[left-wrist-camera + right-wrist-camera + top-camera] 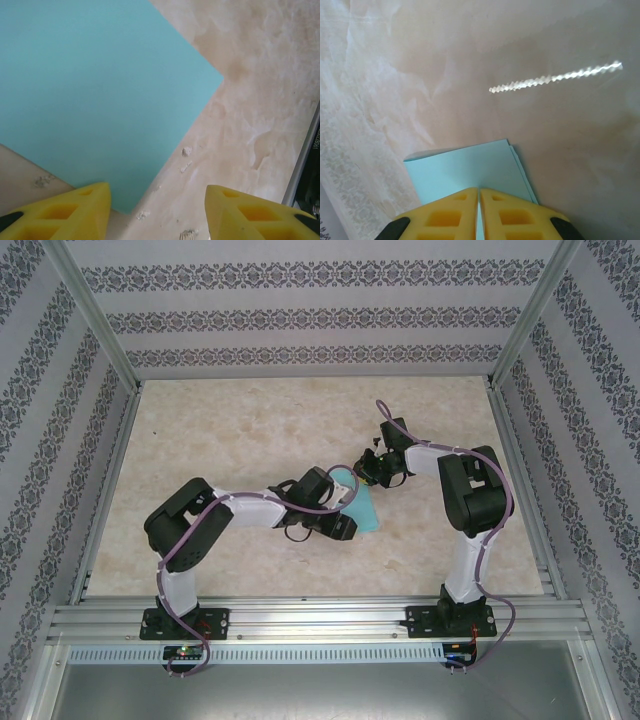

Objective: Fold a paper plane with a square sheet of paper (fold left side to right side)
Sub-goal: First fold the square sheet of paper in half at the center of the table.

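Partly folded thin turquoise paper (470, 170), marbled beige tabletop (545, 125)

No text, label or number can be read for certain. A short line of small pale print runs along the black part beside the grey metal edge in the left wrist view. It is too blurred and too small to make out.
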You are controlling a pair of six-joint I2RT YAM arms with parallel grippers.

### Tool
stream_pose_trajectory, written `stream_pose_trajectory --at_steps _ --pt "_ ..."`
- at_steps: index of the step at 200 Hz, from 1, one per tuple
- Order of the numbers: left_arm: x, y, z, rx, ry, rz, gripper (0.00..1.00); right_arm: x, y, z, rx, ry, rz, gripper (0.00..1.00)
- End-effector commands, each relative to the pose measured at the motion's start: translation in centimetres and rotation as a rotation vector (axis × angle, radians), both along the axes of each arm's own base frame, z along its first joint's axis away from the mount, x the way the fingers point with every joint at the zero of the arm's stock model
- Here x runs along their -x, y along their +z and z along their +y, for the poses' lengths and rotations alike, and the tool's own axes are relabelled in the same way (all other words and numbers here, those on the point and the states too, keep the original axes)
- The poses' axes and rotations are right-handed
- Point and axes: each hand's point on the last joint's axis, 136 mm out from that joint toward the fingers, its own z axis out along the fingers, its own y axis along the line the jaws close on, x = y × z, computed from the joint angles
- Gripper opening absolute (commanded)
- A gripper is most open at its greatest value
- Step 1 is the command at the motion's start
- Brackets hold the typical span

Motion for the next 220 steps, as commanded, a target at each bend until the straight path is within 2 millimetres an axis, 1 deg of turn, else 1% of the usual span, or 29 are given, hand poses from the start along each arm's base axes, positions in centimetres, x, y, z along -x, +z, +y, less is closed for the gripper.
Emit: stream_pose_trajectory --at_steps 1,46,78,93,109,135,149,170,195,209,220 --pt "3.4 -0.8 0.9 -0.052 -0.05 0.09 0.54 1.2 -2.9 -1.2 0.093 -0.01 0.073 0.13" --pt "4.2 0.1 0.3 -0.041 -0.085 0.072 0.55 1.2 -3.0 -1.1 0.093 -0.009 0.075 0.13" --pt "4.4 0.2 0.0 -0.05 -0.101 0.066 0.55 1.2 -3.0 -1.1 0.092 -0.007 0.075 0.13" --pt "4.3 0.7 0.1 -0.042 -0.092 0.053 0.56 1.2 -3.0 -1.1 0.091 -0.008 0.073 0.13" --pt "3.8 2.0 0.2 -0.017 -0.071 0.021 0.57 1.2 -2.9 -1.1 0.09 -0.008 0.073 0.13" --pt "2.1 4.2 0.2 0.03 -0.028 -0.013 0.58 1.1 -2.8 -1.1 0.091 -0.008 0.071 0.13" --pt "1.1 4.7 0.2 0.035 -0.009 -0.029 0.58 1.2 -2.9 -1.1 0.093 -0.007 0.072 0.13" --pt "0.1 4.4 -0.3 0.031 -0.012 -0.034 0.58 1.1 -2.8 -1.0 0.092 -0.006 0.07 0.13" --pt "-0.7 2.7 -0.7 0.005 -0.013 -0.033 0.58 1.2 -2.8 -1.1 0.092 -0.006 0.068 0.13" --pt "-1.6 2.2 -1.0 0.008 0.008 -0.038 0.58 1.2 -2.9 -1.1 0.094 -0.006 0.071 0.13" --pt "-2.0 1.8 -1.3 0.009 0.017 -0.032 0.58 1.2 -2.9 -1.1 0.092 -0.006 0.071 0.13"
